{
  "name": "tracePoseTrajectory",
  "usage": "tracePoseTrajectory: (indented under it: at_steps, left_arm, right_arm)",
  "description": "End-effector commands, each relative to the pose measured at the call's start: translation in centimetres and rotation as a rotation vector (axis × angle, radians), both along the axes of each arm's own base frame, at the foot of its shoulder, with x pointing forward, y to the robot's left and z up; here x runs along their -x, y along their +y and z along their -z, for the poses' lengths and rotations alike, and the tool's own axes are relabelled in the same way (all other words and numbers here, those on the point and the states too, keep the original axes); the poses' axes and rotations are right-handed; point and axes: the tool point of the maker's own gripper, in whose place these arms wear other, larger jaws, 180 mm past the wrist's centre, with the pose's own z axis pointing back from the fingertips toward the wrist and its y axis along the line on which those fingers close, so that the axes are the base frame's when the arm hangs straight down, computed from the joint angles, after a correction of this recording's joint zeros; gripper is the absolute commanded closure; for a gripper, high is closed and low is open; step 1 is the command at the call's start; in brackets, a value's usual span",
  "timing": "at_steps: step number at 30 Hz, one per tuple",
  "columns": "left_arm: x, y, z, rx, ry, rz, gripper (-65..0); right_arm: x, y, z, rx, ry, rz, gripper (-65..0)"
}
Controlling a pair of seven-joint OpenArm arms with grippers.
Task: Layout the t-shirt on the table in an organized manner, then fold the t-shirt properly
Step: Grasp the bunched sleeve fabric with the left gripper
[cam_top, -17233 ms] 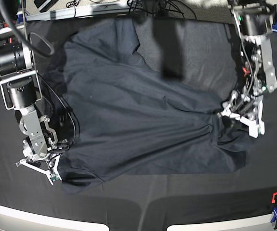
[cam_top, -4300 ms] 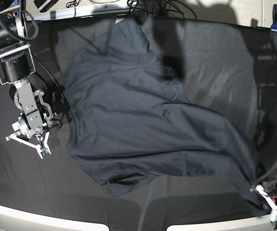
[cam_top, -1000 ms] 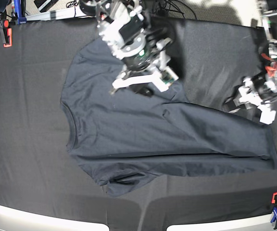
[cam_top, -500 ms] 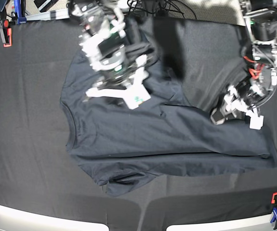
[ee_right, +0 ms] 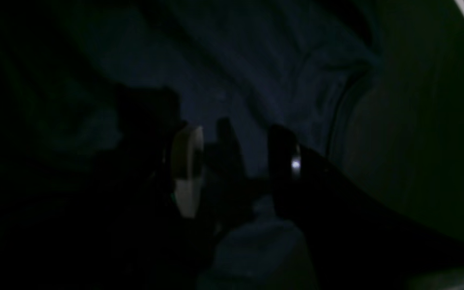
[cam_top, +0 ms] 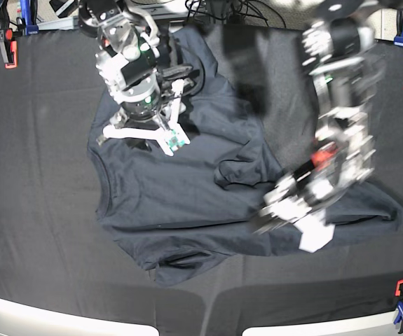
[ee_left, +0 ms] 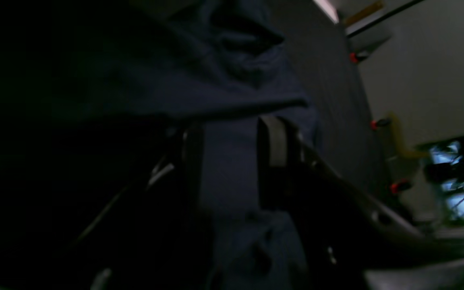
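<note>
t-shirt spread mid table, wide bare margins left, front. left gripper jaws apart over cloth; right gripper likewise; base view blurs left.

We look down past the right gripper in very dim light; its two fingers stand apart, the pale one on the left, the dark one with a small glint on the right. Dark blue t-shirt cloth lies wrinkled beneath and between them. To the right we see the matte table, with a pale rim at the top corner
</note>
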Motion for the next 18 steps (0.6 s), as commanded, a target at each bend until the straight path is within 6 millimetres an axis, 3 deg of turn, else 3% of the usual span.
tracePoseTrajectory:
  at_steps: [1, 5, 8, 12, 16, 18]
  left_arm:
    - [-2.1, 0.5, -2.9, -0.010, -0.087, -0.026, -20.0]
    - [-3.8, -0.1, -3.8, -0.110, -0.118, -0.042, -20.0]
    - [-3.4, -1.4, -4.2, -0.116, -0.097, 0.033, -20.0]
    - [-0.7, -1.8, -5.0, -0.095, -0.093, 0.190, -20.0]
    - [2.0, 0.8, -5.0, -0.070, -0.114, 0.175, -19.9]
    - [3.9, 2.2, -3.9, -0.093, -0.105, 0.156, -18.4]
  right_arm:
    - [-0.4, -0.6, -0.8, 0.002, -0.035, 0.016, -26.2]
    - [0.1, -2.4, -0.3, 0.017, -0.015, 0.067, -26.2]
    - [0.1, -3.3, -0.3, 0.024, -0.015, 0.091, -26.1]
    - [0.0, -3.7, -0.4, 0.018, -0.021, 0.102, -26.2]
    - [-0.1, -3.8, -0.4, 0.022, -0.023, 0.101, -26.2]
    - [-0.1, -3.8, -0.4, 0.025, -0.025, 0.099, -26.2]
